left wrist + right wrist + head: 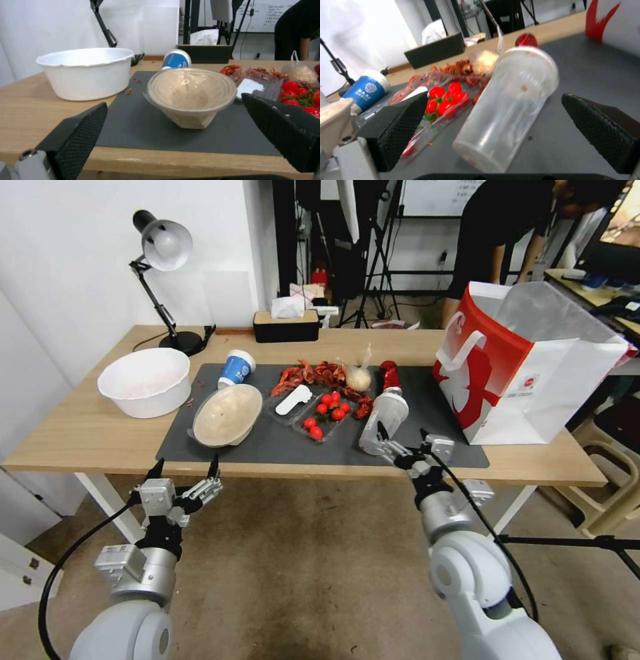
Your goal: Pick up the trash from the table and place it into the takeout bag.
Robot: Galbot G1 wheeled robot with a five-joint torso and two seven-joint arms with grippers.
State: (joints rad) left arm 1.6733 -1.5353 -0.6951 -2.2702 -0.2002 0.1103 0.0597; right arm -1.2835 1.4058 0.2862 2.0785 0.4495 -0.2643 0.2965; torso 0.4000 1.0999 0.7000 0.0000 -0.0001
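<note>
Two grippers for you, both spread wide and holding nothing. Your right gripper (402, 444) sits at the near mat edge, fingers either side of the clear cup (385, 421), which lies on its side. Your left gripper (186, 468) hangs just off the table (67, 433) edge, facing the beige bowl (228, 415). Blue cup (237, 367) lies tipped behind the bowl. Red can (388, 375) and bagged ball (359, 377) sit at the mat's back edge. Takeout bag (527, 363) stands open at the right end.
</note>
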